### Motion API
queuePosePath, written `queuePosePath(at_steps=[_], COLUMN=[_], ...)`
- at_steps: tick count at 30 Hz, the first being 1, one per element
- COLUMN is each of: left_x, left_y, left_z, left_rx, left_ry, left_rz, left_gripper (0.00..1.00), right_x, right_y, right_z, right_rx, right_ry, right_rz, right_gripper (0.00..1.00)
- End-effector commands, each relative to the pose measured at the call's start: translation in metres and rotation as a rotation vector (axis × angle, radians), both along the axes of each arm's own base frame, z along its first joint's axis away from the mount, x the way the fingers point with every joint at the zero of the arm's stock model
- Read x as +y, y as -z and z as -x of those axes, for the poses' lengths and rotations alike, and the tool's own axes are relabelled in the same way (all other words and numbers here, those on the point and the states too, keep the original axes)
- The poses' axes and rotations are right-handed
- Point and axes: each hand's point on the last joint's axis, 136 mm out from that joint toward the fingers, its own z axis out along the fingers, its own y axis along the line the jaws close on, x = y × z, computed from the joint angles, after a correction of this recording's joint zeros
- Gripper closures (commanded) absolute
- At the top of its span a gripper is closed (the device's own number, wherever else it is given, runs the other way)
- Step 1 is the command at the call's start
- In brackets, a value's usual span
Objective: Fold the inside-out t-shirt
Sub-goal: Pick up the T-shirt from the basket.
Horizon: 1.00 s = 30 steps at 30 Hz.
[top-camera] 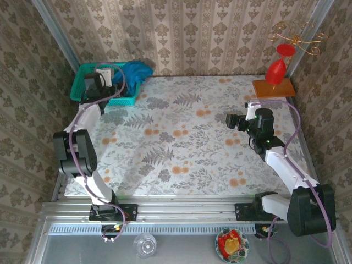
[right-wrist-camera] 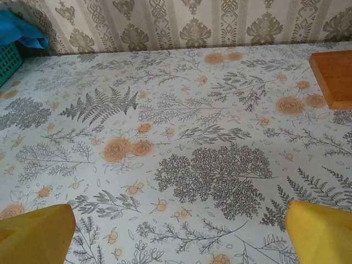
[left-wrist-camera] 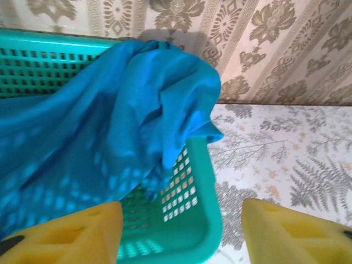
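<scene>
1. At the far left, the inside-out t-shirt [top-camera: 135,71] lies bunched in a teal mesh basket [top-camera: 78,88], with blue cloth draped over its right-hand rim.
2. The left gripper [top-camera: 102,82] hovers at that basket. Its jaws stand apart and straddle a basket corner, with the cloth just beside them and nothing pinched that we can see.
3. We judge the step to be fetching the shirt out, with no folding begun. The next move calls for a pinch on cloth alone, clear of the mesh, then a lift onto the worktop [top-camera: 181,143].
4. At the right, the right gripper [top-camera: 235,120] hangs over bare worktop, jaws released wide and holding nothing.
</scene>
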Motion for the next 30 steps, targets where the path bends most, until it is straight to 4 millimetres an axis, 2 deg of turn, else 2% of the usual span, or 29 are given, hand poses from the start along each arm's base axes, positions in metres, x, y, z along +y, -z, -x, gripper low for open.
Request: queuePosePath(at_steps=[1, 7, 13, 17, 24, 30], left_x=[-0.023, -0.033, -0.042, -0.043, -0.032, -0.030], left_y=[0.003, 0.018, 0.038, 0.050, 0.064, 0.076], left_z=[-0.010, -0.040, -0.060, -0.066, -0.076, -0.082], left_rx=[0.048, 0.088, 0.132, 0.152, 0.193, 0.233], left_ry=[0.092, 0.128, 0.147, 0.157, 0.130, 0.128], left_rz=[0.085, 0.135, 0.151, 0.134, 0.044, 0.036], left_gripper=[0.46, 0.57, 0.67, 0.71, 0.76, 0.76], right_x=[-0.002, -0.005, -0.006, -0.007, -0.009, -0.010], right_y=[-0.017, -0.022, -0.022, -0.018, -0.014, -0.014], right_z=[0.003, 0.009, 0.014, 0.019, 0.031, 0.038], right_rx=[-0.018, -0.027, -0.026, -0.018, -0.019, -0.025], right_ry=[0.023, 0.028, 0.032, 0.034, 0.038, 0.044], right_rz=[0.012, 0.051, 0.049, 0.047, 0.052, 0.051], right_gripper=[0.01, 0.01, 0.01, 0.01, 0.01, 0.01])
